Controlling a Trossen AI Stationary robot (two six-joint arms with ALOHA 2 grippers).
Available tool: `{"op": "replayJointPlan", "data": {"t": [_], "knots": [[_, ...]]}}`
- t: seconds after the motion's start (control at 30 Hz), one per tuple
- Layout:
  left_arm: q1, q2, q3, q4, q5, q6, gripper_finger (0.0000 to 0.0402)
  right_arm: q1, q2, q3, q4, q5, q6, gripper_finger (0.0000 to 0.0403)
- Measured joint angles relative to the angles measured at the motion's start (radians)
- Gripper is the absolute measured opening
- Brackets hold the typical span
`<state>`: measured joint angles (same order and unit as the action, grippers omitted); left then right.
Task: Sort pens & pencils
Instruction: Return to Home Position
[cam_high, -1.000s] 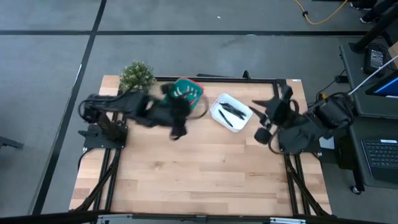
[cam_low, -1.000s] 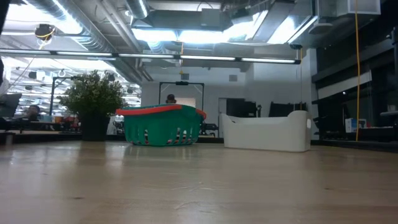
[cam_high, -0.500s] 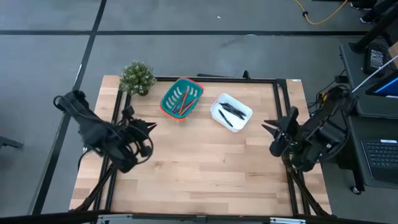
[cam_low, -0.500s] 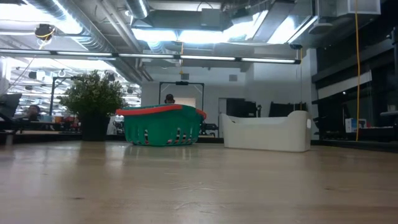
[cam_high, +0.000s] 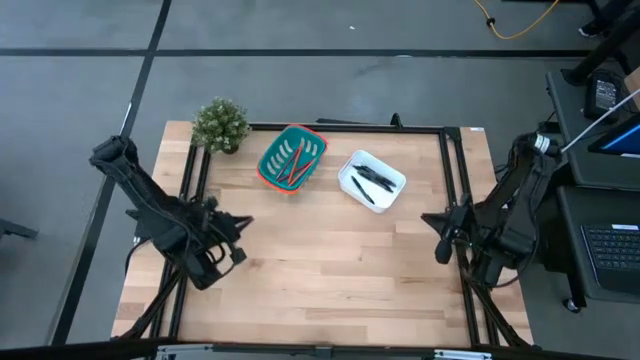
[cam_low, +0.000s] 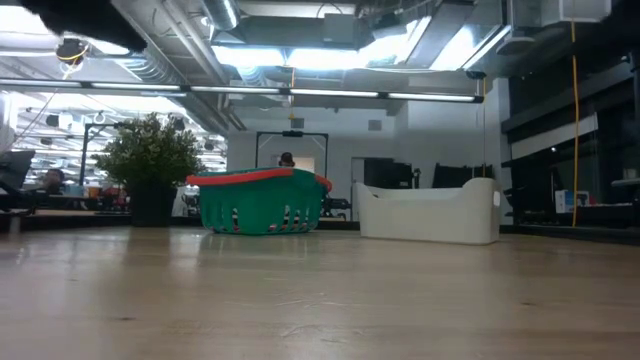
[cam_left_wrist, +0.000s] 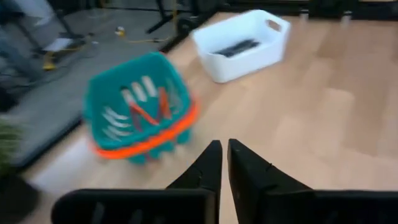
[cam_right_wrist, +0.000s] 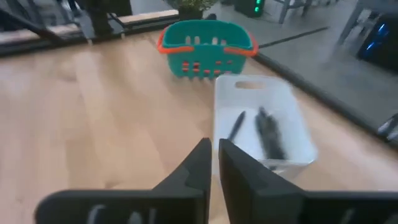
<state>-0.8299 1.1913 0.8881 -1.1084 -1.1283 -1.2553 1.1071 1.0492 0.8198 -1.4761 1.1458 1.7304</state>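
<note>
The orange-red pencils (cam_high: 295, 162) (cam_left_wrist: 148, 113) lie in a green basket (cam_high: 292, 158) (cam_right_wrist: 206, 45) at the far middle of the table. To its right, a white bin (cam_high: 371, 180) (cam_left_wrist: 244, 42) holds the black pens (cam_high: 372, 180) (cam_right_wrist: 267, 134). My left gripper (cam_high: 245, 225) (cam_left_wrist: 224, 163) hovers over the table's left side, shut and holding nothing. Over the right side hangs my right gripper (cam_high: 432, 220) (cam_right_wrist: 214, 155), also shut with nothing in it. Both point toward the two containers.
A small potted plant (cam_high: 220, 125) (cam_low: 150, 170) stands at the far left corner. A black frame (cam_high: 350, 127) runs around the tabletop. Bare wood (cam_high: 330, 260) stretches across the middle and the near half of the table.
My left gripper has drawn back from over the green basket toward the table's left and near edges and has come down. My right gripper has drawn back from beside the white bin toward the right and near edges, also coming down. Basket and bin have stayed put.
</note>
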Motion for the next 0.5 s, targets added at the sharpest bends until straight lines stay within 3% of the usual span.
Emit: {"op": "replayJointPlan", "data": {"t": [0.13,0.27,0.37,0.5], "knots": [[0.022,0.007,-0.119,0.376,0.024,0.208,0.0033,0.044,0.002,-0.132,0.17,0.064,0.088,0.0027],[0.101,0.008,-0.226,0.771,0.105,0.519,0.004,0.023,0.002,-0.238,0.363,0.027,0.07,0.0025],[0.194,0.008,-0.299,1.015,0.191,0.723,0.0043,-0.007,0.002,-0.278,0.397,-0.009,0.068,0.0025],[0.326,0.009,-0.363,1.187,0.35,0.885,0.0039,-0.056,-0.007,-0.277,0.363,-0.014,0.016,0.0026]]}}
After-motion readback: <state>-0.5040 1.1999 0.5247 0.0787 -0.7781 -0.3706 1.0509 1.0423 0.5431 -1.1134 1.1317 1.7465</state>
